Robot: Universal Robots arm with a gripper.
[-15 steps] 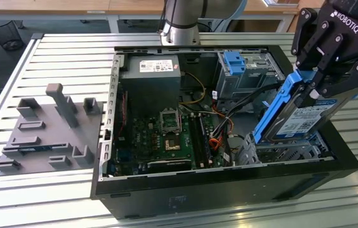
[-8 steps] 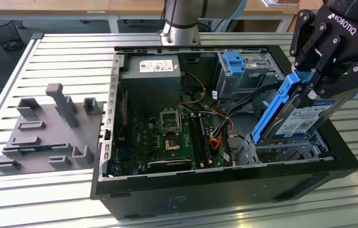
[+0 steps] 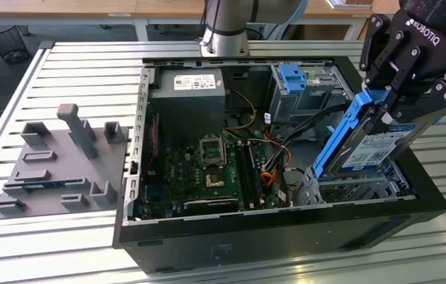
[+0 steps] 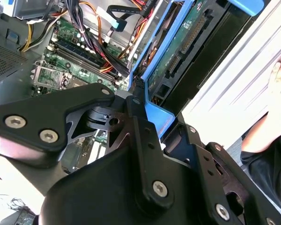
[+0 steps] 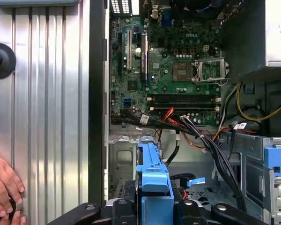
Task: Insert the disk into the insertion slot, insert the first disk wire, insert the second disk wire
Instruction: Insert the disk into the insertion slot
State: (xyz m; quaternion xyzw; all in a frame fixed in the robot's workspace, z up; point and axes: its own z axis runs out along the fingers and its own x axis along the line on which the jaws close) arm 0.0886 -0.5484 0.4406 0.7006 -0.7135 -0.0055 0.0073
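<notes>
End effector: your end effector (image 3: 387, 112) is clamped shut on the disk, gripping the blue carrier's long edges near its upper end.
Disk: the disk (image 3: 371, 148) hangs steeply tilted at the exterior view's right, white label toward that camera. Its upper end is above the case rim and its lower end is down inside the case.
Disk, wrist views: you see the blue carrier edge-on in the first wrist view (image 5: 152, 180); the second wrist view shows the green board on the underside (image 4: 189, 40).
Insertion slot: the insertion slot (image 3: 359, 190) sits in the case corner right under the disk's lower end (contact: cannot tell). The disk is not lying flat in it.
Cables: loose black and orange cables (image 3: 276, 160) lie between the motherboard (image 3: 207, 171) and the slot, near the disk's lower end.
Computer case: the open computer case (image 3: 286, 239) lies on the slatted metal counter (image 3: 73, 59), with the power supply (image 3: 187, 106) at its far side.
Taller cage: the taller cage (image 3: 310, 97) with the blue latch (image 3: 291, 78) stands behind the disk, apart from it.
Fixture plate: a grey fixture plate (image 3: 57, 168) rests on the counter, right beside the case.
Hand: a hand (image 5: 2, 187) rests on the counter beside the case.
</notes>
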